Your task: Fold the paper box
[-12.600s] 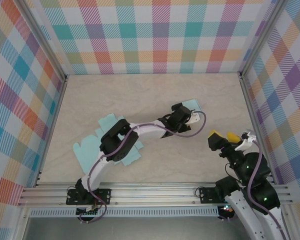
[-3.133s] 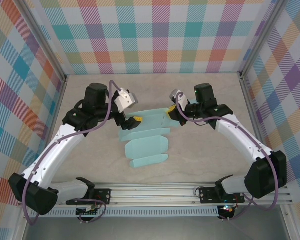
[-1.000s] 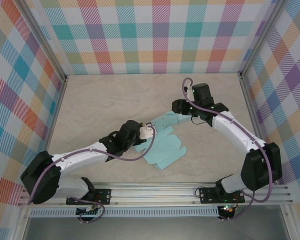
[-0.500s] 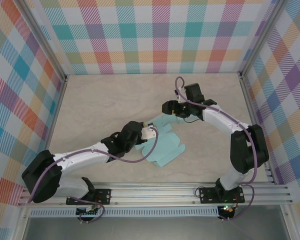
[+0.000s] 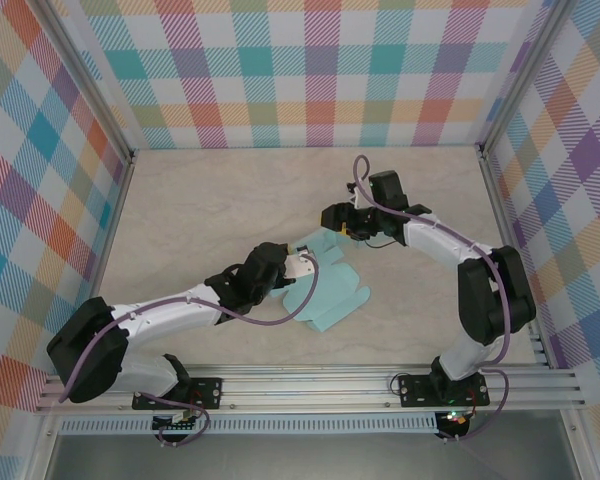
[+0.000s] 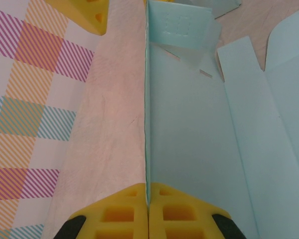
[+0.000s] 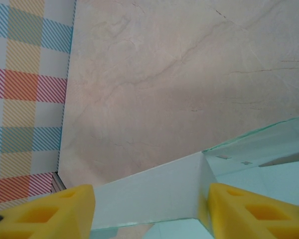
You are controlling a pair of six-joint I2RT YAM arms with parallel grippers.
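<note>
The paper box [image 5: 330,290] is a flat light-teal cut-out lying mid-table, partly creased. My left gripper [image 5: 302,259] is at its far-left edge, shut on a panel that stands upright. In the left wrist view that panel's thin edge [image 6: 146,124] runs straight up from the closed yellow fingertips [image 6: 164,211], with the rest of the paper box [image 6: 199,129] spread to the right. My right gripper [image 5: 332,222] hovers at the box's far end. Its yellow fingers [image 7: 50,214] stand wide apart, and a raised flap [image 7: 154,199] of the box spans the gap, its fold against the right finger [image 7: 254,214].
Bare marble-pattern tabletop [image 5: 210,200] surrounds the box. Checked walls [image 5: 320,70] close off the back and both sides, and a metal rail [image 5: 310,385] runs along the near edge. One yellow finger [image 6: 84,12] of the right gripper shows at the top of the left wrist view.
The right gripper has moved left along the box's far end and its jaws have changed width. The left gripper has closed on the upright panel and moved up.
</note>
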